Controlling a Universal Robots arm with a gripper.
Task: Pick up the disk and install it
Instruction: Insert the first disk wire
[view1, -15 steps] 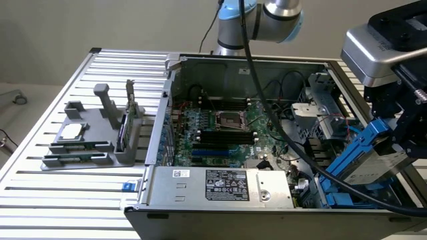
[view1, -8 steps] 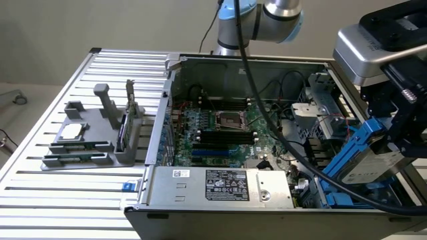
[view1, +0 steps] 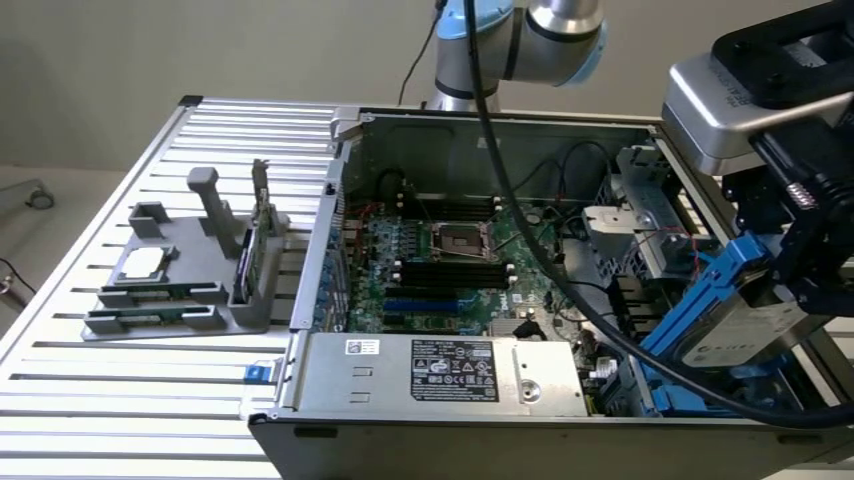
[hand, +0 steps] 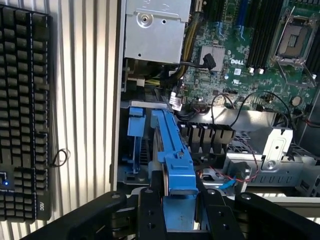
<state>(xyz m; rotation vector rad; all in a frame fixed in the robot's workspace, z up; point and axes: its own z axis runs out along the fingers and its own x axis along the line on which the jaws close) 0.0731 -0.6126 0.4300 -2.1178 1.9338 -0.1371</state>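
The disk (view1: 742, 322), a silver-grey drive with a white label and bright blue rails, hangs tilted over the exterior view's right end of the open computer case (view1: 334, 190). My gripper (view1: 798, 283) is shut on its upper end. In the wrist view my gripper (hand: 179, 216) has its black fingers (hand: 150, 215) on either side of the disk (hand: 172, 145), seen edge-on. The disk's lower end points at the blue drive bay (hand: 136, 125) in the case's corner, and that same drive bay (view1: 667, 392) lies just under the disk in the exterior view.
Inside the case are the motherboard (view1: 441, 260), a grey power supply (view1: 441, 370) and loose black cables (view1: 534, 230). A grey holder (view1: 174, 295) with a square chip (view1: 144, 262) stands on the slatted table at the exterior view's left. A black keyboard (hand: 25, 110) lies beside the case.
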